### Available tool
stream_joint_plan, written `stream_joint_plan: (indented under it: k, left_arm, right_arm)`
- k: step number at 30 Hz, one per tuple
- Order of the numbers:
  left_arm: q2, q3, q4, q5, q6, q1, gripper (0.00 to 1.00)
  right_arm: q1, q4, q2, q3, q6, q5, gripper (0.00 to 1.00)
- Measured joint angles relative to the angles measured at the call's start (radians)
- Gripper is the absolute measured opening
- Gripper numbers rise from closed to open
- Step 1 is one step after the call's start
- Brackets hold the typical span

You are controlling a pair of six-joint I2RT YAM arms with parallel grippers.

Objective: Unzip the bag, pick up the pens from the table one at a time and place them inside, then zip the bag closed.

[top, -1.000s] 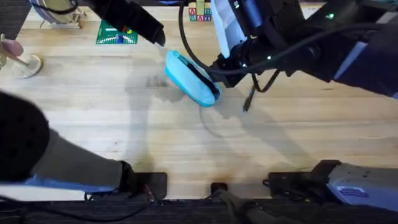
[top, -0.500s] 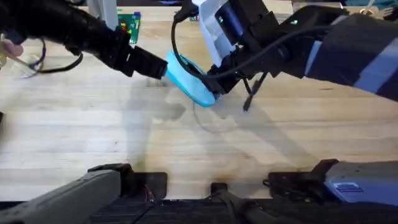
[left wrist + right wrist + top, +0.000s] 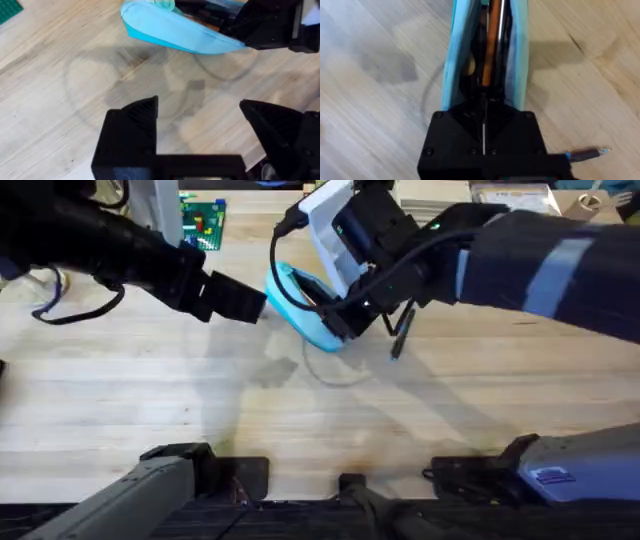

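The bag (image 3: 300, 305) lies on the table (image 3: 300, 410) toward its far edge, near the middle, its long axis running diagonally from far-left to near-right. It gapes open along the top, with an orange pen (image 3: 492, 35) lying lengthwise inside. The right gripper (image 3: 345, 320) sits at the bag's near-right end, fingers pressed together, reaching down into the bag's open mouth. A dark pen (image 3: 400, 335) lies just right of the bag. The left gripper (image 3: 250, 300) hovers spread beside the bag's far-left end. Since half a second ago, the bag has barely shifted, and the left gripper remains close by that end.
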Motion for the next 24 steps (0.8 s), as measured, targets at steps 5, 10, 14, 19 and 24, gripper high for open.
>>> stream_joint_plan:
  k: [5, 10, 14, 19, 24]
  left_arm:
    - [0.0, 0.0, 0.0, 0.0, 0.0, 0.0, 0.999]
    - [0.0, 0.0, -0.004, 0.0, 0.0, 0.0, 0.998]
    - [0.0, 0.0, -0.005, 0.0, 0.0, 0.0, 0.997]
    - [0.0, 0.0, -0.005, -0.002, 0.0, 0.0, 0.997]
    - [0.0, -0.001, -0.004, -0.003, 0.0, 0.0, 0.997]
  right_arm:
    - [0.0, 0.025, 0.036, 0.0, -0.003, 0.0, 0.03]
    - [0.0, 0.036, 0.038, 0.0, -0.002, 0.0, 0.06]
    - [0.0, 0.041, 0.038, 0.0, -0.003, 0.0, 0.505]
    - [0.0, 0.047, 0.038, 0.0, -0.01, 0.0, 0.991]
    - [0.0, 0.047, 0.038, 0.004, -0.01, 0.0, 0.998]
